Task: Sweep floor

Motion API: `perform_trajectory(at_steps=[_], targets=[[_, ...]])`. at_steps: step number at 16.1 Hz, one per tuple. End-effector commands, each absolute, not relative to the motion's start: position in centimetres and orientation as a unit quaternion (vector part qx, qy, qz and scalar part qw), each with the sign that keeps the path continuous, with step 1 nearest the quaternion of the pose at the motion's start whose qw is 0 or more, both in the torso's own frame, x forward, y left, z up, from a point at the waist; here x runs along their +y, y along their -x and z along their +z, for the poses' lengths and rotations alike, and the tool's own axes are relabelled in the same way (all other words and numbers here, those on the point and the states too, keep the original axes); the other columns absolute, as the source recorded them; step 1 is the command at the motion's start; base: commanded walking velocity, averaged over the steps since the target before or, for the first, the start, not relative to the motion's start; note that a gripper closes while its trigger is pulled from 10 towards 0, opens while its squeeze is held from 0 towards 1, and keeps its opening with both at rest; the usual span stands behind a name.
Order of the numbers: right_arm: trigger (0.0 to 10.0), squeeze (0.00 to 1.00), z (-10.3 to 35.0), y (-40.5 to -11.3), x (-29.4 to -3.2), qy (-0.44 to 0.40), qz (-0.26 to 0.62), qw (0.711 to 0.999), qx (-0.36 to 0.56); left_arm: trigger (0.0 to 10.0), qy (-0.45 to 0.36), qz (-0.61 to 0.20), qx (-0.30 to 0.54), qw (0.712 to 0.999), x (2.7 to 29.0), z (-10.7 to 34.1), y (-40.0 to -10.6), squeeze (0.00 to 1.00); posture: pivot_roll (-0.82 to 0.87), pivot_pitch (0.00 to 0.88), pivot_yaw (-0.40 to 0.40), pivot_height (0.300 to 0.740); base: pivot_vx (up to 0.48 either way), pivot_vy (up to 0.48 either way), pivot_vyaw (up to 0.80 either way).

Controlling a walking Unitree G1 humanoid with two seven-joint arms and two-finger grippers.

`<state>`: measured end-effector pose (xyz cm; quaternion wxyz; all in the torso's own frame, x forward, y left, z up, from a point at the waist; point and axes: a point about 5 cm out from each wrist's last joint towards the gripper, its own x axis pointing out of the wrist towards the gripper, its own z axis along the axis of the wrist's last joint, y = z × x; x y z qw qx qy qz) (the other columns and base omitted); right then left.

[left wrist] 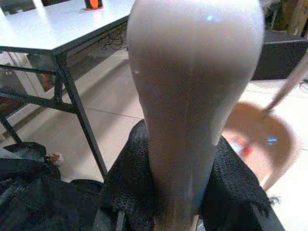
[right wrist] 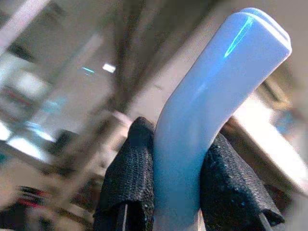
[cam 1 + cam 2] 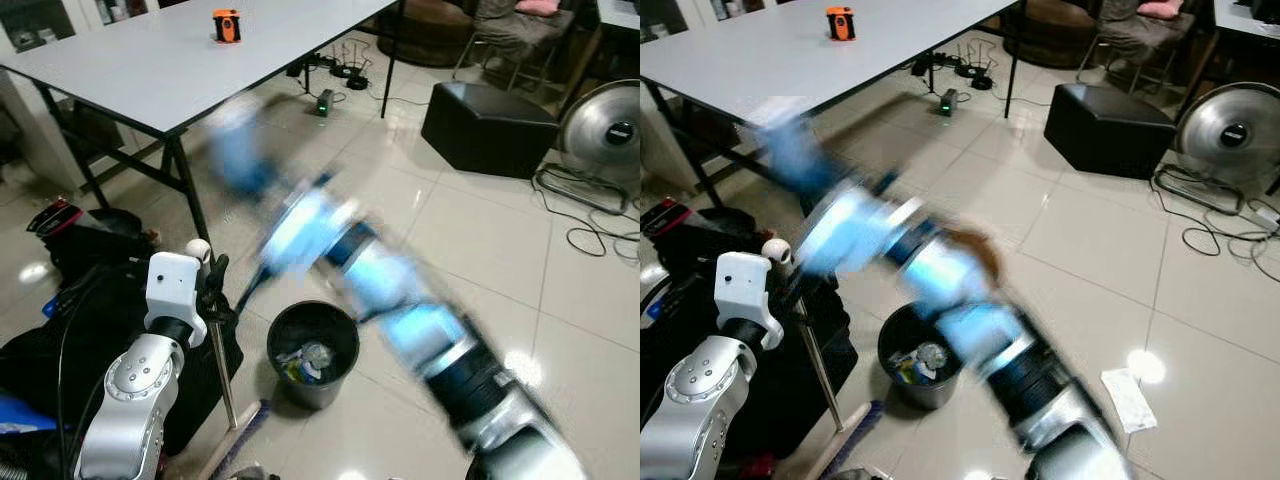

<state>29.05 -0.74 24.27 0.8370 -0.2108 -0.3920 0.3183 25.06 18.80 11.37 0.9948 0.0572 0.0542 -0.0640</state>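
Found the right arm (image 3: 430,340) badly smeared across both eye views, blurring its outline. Could not make out what the blue handle (image 2: 211,91) belongs to; saw just a curved, rounded blue end between the black fingers (image 2: 130,178). Recorded the right gripper (image 2: 179,144) as clenched on that blue handle, one pad pressed to each side. Noted a blurred brown shape (image 1: 260,144) in the left wrist view, too indistinct to identify.

Found the broom (image 3: 222,370) just beside the black bin (image 3: 312,385), on its left. Traced its thin stick from the left gripper (image 1: 180,159) down to the floor, long axis close to upright, lower end leaning slightly toward the bin. Saw the rounded pale top (image 3: 198,248) pointing up, just above the gripper. Saw the head with bluish bristles (image 3: 245,430) on the tiles, cut off by the lower edge. Recorded the left gripper as closed around the pale broom handle, which hides the middle of the left wrist view.

Noted litter inside the bin and a scrap of paper (image 3: 1128,398) on the tiles, well apart from it. Logged a grey table (image 3: 150,70) behind, with a small orange object (image 3: 226,25) on it, and black bags (image 3: 95,300) near its leg.
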Motion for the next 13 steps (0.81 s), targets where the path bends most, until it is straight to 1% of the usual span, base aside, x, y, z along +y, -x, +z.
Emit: perform_trajectory(at_steps=[1, 3, 4, 5, 6, 8, 10, 13], targets=[[10.0, 0.0, 26.9, -29.7, -2.9, 0.207, 0.254, 0.847, -0.418, 10.0, -0.062, -0.08, 0.028, 0.995, 18.4, 12.6, -25.4, 0.0, 0.0, 0.021, 0.005, 0.74, 0.0, 0.0, 0.0], [10.0, 0.0, 27.6, -31.3, -7.5, 0.185, 0.16, 0.893, -0.378, 10.0, -0.059, -0.101, 0.025, 0.993, 17.7, 12.8, -26.0, 0.0, 0.0, 0.021, 0.005, 0.74, 0.0, 0.0, 0.0], [10.0, 0.0, 27.2, -31.8, -10.5, 0.169, 0.104, 0.917, -0.346, 10.0, -0.059, -0.114, 0.02, 0.992, 17.2, 13.0, -26.6, 0.0, -0.03, 0.019, 0.013, 0.74, 0.0, 0.0, 0.0], [10.0, 0.0, 26.2, -32.0, -12.5, 0.155, 0.068, 0.934, -0.313, 10.0, -0.058, -0.122, 0.017, 0.991, 17.0, 13.1, -27.0, 0.0, -0.03, 0.019, 0.013, 0.74, 0.0, 0.0, 0.0], [10.0, 0.0, 25.1, -32.1, -13.7, 0.146, 0.05, 0.947, -0.282, 10.0, -0.058, -0.126, 0.016, 0.99, 16.8, 13.1, -27.3, 0.0, -0.05, 0.017, 0.015, 0.74, 0.0, 0.0, 0.0], [10.0, 0.0, 22.4, -31.5, -15.5, 0.131, 0.021, 0.968, -0.215, 10.0, -0.062, -0.141, 0.018, 0.988, 16.5, 13.0, -27.5, 0.0, -0.05, 0.014, 0.016, 0.74, -0.277, 0.0, 0.0], [10.0, 0.0, 21.2, -31.2, -16.5, 0.183, -0.009, 0.965, -0.188, 10.0, -0.063, -0.144, 0.018, 0.987, 16.4, 13.1, -27.6, 0.0, -0.05, 0.013, 0.015, 0.74, -0.279, 0.0, 0.0], [10.0, 0.0, 20.3, -30.1, -17.8, 0.176, -0.03, 0.97, -0.165, 10.0, -0.063, -0.151, 0.017, 0.986, 16.4, 13.0, -27.6, 0.0, -0.05, 0.008, 0.016, 0.74, -0.276, 0.0, 0.0]])
